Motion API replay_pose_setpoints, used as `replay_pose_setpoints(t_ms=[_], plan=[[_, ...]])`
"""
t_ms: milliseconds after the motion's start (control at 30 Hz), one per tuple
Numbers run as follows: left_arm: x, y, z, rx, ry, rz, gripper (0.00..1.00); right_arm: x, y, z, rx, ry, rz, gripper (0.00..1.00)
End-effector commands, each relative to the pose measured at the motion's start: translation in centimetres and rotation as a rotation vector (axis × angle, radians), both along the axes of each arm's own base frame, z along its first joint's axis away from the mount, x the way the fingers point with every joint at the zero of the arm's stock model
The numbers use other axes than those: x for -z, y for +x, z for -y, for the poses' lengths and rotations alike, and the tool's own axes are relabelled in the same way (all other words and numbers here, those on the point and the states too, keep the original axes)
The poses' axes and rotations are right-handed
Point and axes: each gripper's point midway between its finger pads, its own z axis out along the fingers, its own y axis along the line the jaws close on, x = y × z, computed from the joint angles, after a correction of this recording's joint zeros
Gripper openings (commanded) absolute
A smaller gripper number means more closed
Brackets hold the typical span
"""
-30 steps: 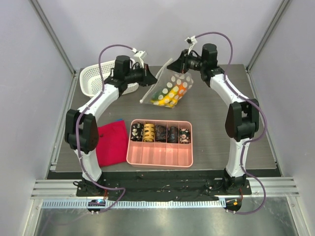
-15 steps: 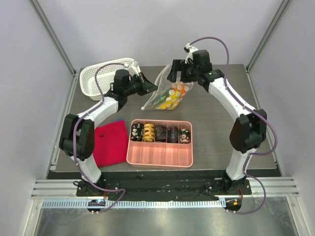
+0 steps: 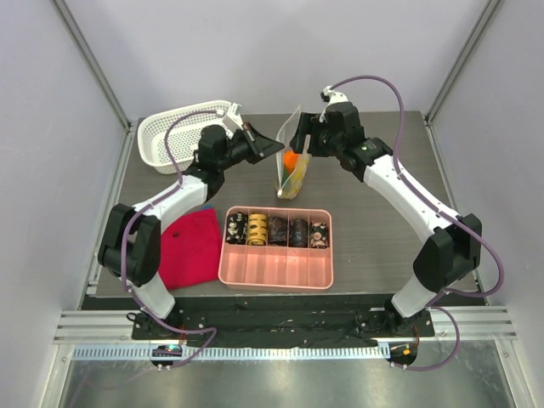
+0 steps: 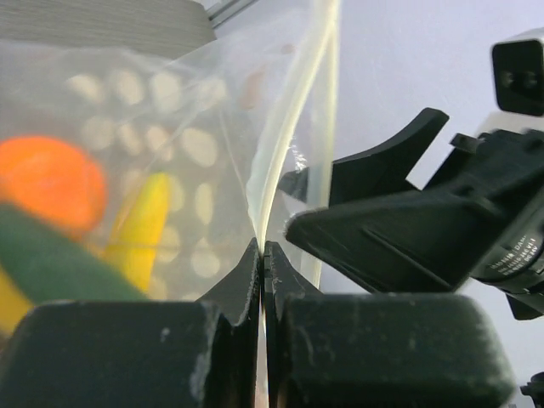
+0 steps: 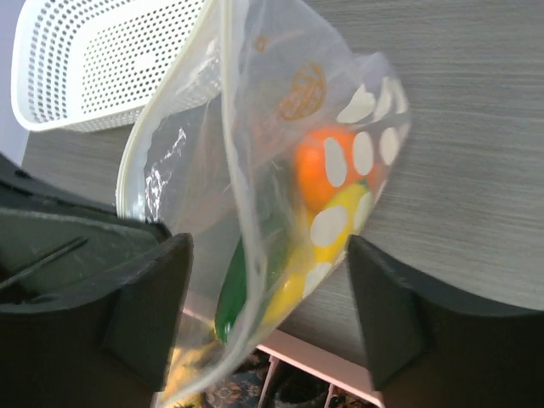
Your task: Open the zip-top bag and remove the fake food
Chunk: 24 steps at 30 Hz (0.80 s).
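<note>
The zip-top bag (image 3: 293,140) hangs almost edge-on over the table's back middle, clear with cream spots. My left gripper (image 3: 279,145) is shut on its zip edge, and the left wrist view shows the strip pinched between the jaws (image 4: 262,248). The fake food (image 3: 291,161) sags in the bag's bottom: an orange piece (image 5: 327,174), a yellow banana (image 5: 340,225) and a green piece (image 5: 231,297). My right gripper (image 3: 304,136) is open on the bag's far side. In its wrist view the bag (image 5: 255,153) hangs between the spread fingers (image 5: 144,314).
A white lattice basket (image 3: 170,140) stands at the back left. A pink tray (image 3: 276,263) holding dark patterned cylinders sits in front of the bag. A red cloth (image 3: 191,246) lies left of the tray.
The right gripper let go of the bag's edge and opened. The bag swung from spread out to hanging from the left gripper alone. The right gripper moved toward the front.
</note>
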Motion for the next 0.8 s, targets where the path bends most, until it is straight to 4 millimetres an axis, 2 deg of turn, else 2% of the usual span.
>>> replay_pose_setpoints(t_ms=[0,200,267,300,333,400,433,533,600,633,667,700,767], plan=[[-4.1,-1.0,0.4,0.003,-0.070,0.103,0.00,-0.3,0.7,0.1,0.082,-0.001,0.003,0.71],[-3.8,-1.1,0.8,0.004,-0.065,0.098,0.00,1.9,0.4,-1.1,0.082,-0.027,-0.041,0.69],[-3.8,-1.0,0.9,0.004,-0.060,0.098,0.00,2.3,0.4,-0.4,0.114,-0.055,-0.051,0.56],[-4.1,-0.8,0.8,-0.002,-0.053,0.110,0.00,2.6,0.6,0.9,0.168,-0.105,-0.048,0.49],[-4.1,-0.7,0.8,-0.003,-0.043,0.104,0.00,2.4,0.8,1.5,0.190,-0.126,-0.041,0.35],[-4.4,-0.2,0.9,-0.011,-0.033,0.114,0.00,2.4,0.9,2.7,0.227,-0.175,-0.036,0.22],[-4.5,-0.1,1.0,-0.011,-0.032,0.113,0.00,2.0,0.9,2.9,0.237,-0.181,-0.029,0.03],[-4.5,0.4,1.0,-0.023,-0.023,0.116,0.00,1.0,1.2,4.1,0.274,-0.232,-0.002,0.01],[-3.3,1.0,0.4,-0.066,0.026,0.083,0.00,0.5,1.4,4.1,0.248,-0.266,0.014,0.01],[-2.4,1.1,0.0,-0.082,0.076,0.083,0.00,0.0,1.9,4.0,0.225,-0.299,0.030,0.01],[-0.7,1.0,-0.5,-0.100,0.137,0.036,0.00,-0.1,2.1,3.9,0.213,-0.315,0.029,0.01],[0.0,1.2,-1.4,-0.144,0.181,0.030,0.00,-0.7,2.1,3.7,0.205,-0.322,0.026,0.01],[1.2,1.1,-2.5,-0.171,0.265,0.048,0.04,0.8,2.2,2.3,0.154,-0.329,-0.007,0.01]])
